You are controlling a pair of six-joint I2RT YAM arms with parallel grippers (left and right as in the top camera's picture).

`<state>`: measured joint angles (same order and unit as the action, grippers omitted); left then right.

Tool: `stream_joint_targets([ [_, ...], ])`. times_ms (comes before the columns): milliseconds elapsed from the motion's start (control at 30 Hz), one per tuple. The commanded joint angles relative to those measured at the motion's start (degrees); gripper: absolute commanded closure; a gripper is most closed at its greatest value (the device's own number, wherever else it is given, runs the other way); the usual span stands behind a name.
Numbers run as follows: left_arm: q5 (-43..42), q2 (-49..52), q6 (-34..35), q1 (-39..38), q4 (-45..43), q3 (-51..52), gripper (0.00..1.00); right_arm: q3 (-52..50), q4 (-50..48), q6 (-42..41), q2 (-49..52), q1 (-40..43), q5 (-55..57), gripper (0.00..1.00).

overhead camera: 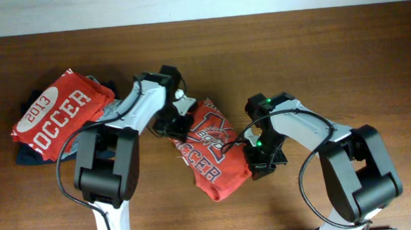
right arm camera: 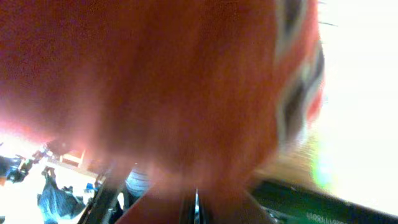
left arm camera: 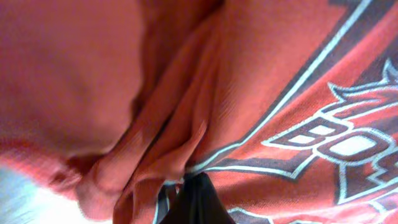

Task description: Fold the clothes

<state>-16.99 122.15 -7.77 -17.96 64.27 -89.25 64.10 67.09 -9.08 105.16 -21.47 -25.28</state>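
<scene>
One orange-red T-shirt (overhead camera: 209,157), bunched — two tools pinch its edges: left tool (overhead camera: 171,125), right tool (overhead camera: 255,157); one red shirt (overhead camera: 57,112) aside.

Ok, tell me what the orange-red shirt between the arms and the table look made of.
T-shirt: looks like soft, matte jersey knit, likely cotton or a blend; the left wrist view shows fine ribbing and limp folds. Its print: flat navy-and-white ink, probably screen-printed. Table: brown streaked grain with slight sheen, wood or wood-look laminate; cannot tell which.
</scene>
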Motion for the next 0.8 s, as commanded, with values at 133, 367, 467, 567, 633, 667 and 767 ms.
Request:
stream_joint_targets([
  [133,3.3,0.3,1.0,2.0,0.4,-8.3,0.92,3.2,-1.5,10.1,-7.0,-0.3,-14.2,0.95],
  [367,3.3,0.3,1.1,1.9,-0.4,-8.5,0.88,3.2,-10.4,10.1,-4.8,-1.3,-20.9,0.95],
  [467,3.3,0.3,1.1,1.9,-0.4,-8.5,0.87,3.2,-13.9,10.1,-3.5,-3.5,-21.7,0.95],
  [567,3.3,0.3,1.0,1.9,-0.7,-8.5,0.83,3.2,-15.6,6.8,-1.9,-6.0,-21.0,0.94],
  [633,3.3,0.3,1.0,1.9,-1.1,-8.5,0.8,3.2,-16.3,3.6,-0.8,-7.3,-17.3,0.94],
  [667,3.3,0.3,0.8,1.9,-1.3,-8.4,0.79,3.2,-16.5,1.7,-0.2,-7.7,-14.8,0.94],
  [767,3.3,0.4,0.8,1.9,-1.7,-8.4,0.79,3.2,-16.4,-0.5,2.1,-8.5,-11.3,0.94],
])
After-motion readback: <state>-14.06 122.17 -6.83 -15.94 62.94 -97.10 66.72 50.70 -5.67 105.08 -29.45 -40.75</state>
